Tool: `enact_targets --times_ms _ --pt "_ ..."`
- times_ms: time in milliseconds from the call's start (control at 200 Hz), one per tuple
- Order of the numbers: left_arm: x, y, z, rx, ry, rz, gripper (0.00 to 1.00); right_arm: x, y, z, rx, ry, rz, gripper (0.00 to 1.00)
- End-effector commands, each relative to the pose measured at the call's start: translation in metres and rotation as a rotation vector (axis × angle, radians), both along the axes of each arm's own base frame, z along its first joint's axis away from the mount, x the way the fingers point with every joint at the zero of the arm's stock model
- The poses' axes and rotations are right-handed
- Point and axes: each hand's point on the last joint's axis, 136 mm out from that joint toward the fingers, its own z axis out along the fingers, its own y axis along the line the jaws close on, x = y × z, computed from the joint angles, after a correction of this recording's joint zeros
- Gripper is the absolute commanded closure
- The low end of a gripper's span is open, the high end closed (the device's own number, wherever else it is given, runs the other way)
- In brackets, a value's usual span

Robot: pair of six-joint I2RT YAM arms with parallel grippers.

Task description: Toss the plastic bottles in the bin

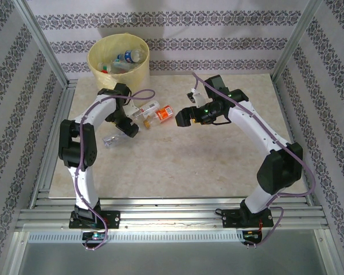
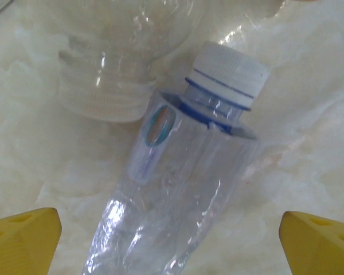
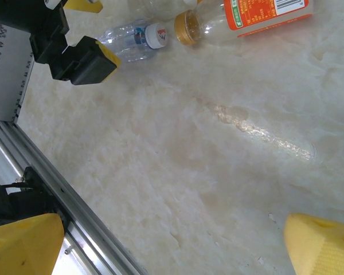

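Yellow fingertips (image 2: pixel 23 238) of the left gripper (image 2: pixel 172 243) sit at the bottom corners of its wrist view. They are spread wide, with a clear bottle (image 2: pixel 183 183) lying on the table between them and neither pad touching it. Its white cap with a blue ring points away from the camera, and its lower end is cut off by the frame. Right beside its shoulder lies a second bottle (image 2: pixel 112 57), whose body runs out of the top of the picture. From above, the left gripper (image 1: pixel 128 126) is a dark shape over this cluster, and how its jaws stand cannot be made out there. The right gripper (image 3: pixel 172 243) is also open and holds nothing, its fingertips (image 3: pixel 321 246) wide apart above the bare table (image 3: pixel 218 160). At the top edge of its wrist view is an orange-labelled bottle (image 3: pixel 258 11), partly cut off, its brown cap facing the white cap of the clear bottle (image 3: pixel 132 40). The overhead view places the orange-labelled bottle (image 1: pixel 163 113) between the two grippers, with the right gripper (image 1: pixel 182 118) just beside it. The clear bottle (image 1: pixel 112 139) lies near the left arm. The bin (image 1: pixel 119 69) stands at the far left corner with several bottles inside (image 1: pixel 128 57).
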Motion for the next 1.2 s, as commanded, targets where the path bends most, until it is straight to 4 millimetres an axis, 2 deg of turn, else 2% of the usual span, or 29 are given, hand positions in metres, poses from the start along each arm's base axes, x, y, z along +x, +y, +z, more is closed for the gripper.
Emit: enact_targets --times_ms 0,510,734,799,919,1194 --pt "0.003 -0.013 -0.002 -0.029 0.017 -0.037 0.03 0.001 0.003 0.003 -0.011 -0.001 0.005 0.02" --pt "0.002 -0.013 -0.036 -0.014 0.104 0.007 0.09 0.008 0.008 0.000 -0.012 0.009 0.011 0.02" --pt "-0.003 -0.015 -0.039 -0.033 0.121 0.010 0.11 0.010 0.008 -0.002 -0.011 0.012 0.005 0.02" --pt "-0.004 -0.015 -0.042 -0.034 0.131 0.017 0.15 0.010 0.008 -0.004 -0.014 0.012 0.006 0.02" --pt "-0.007 -0.015 -0.045 -0.030 0.148 0.033 0.31 0.011 0.008 -0.004 -0.015 0.012 0.005 0.02" --pt "-0.014 -0.012 -0.043 -0.022 0.153 0.051 0.48 0.013 0.008 -0.005 -0.016 0.008 0.002 0.02"
